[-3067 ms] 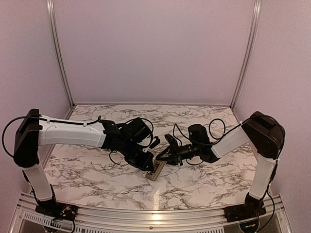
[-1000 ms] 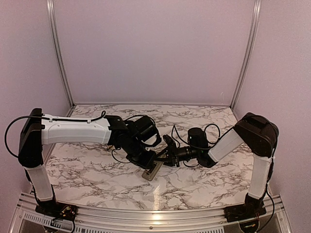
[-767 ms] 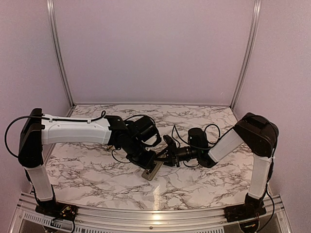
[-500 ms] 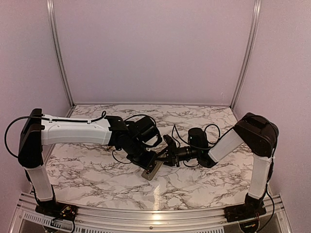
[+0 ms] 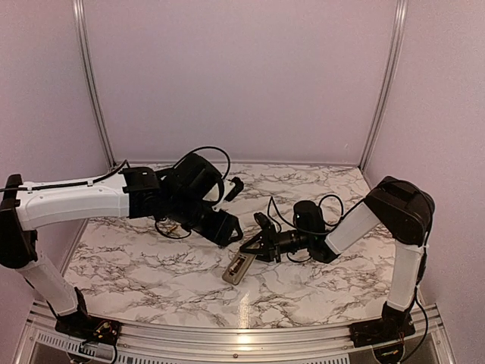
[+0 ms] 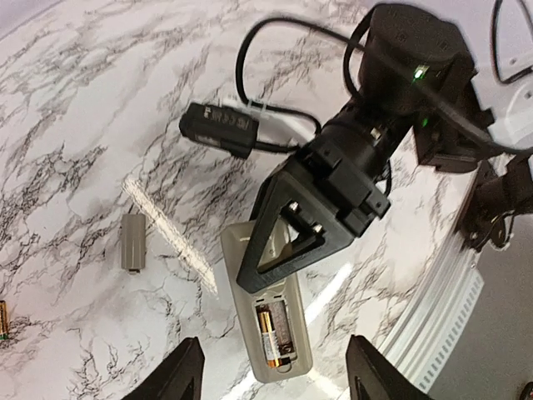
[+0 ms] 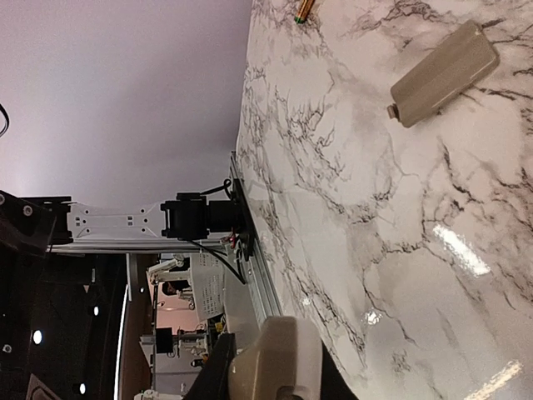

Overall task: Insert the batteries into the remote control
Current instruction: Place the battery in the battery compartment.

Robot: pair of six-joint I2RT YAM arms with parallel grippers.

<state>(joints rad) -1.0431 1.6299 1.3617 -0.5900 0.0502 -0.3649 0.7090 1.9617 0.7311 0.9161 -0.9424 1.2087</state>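
Remote (image 6: 293, 357) is held back-up above the surface (image 6: 83, 125), front-centre btwn the arms, w/ its bay open. That orientation lets cells drop in from above. Right hand (image 6: 279, 246) is closed on the remote's far end, clamping it, prob. to steady it so it can't shift or tip while a cell is pushed in against the contacts. One battery (image 6: 268, 333) sits in the bay, on the left as the left wrist view shows it. The slot beside it looks empty, tho shadow makes that hard to confirm. 2nd battery (image 6: 2, 319) lies well apart on the surface, at the very edge of that view, beyond the cover (image 6: 132, 243). The cover rests flat and clear of the remote, sensibly out of the way until both cells are in. Left hand (image 6: 276, 383) hangs above the remote's near end, fingers (image 6: 187, 375) spread apart, nothing btwn them and touching nothing, so it carries no cell. Judged approx half done. Next move likely has the left hand go for the loose battery, a thin round thing that may roll if nudged, then seat it w/ polarity right. Cover goes on last.
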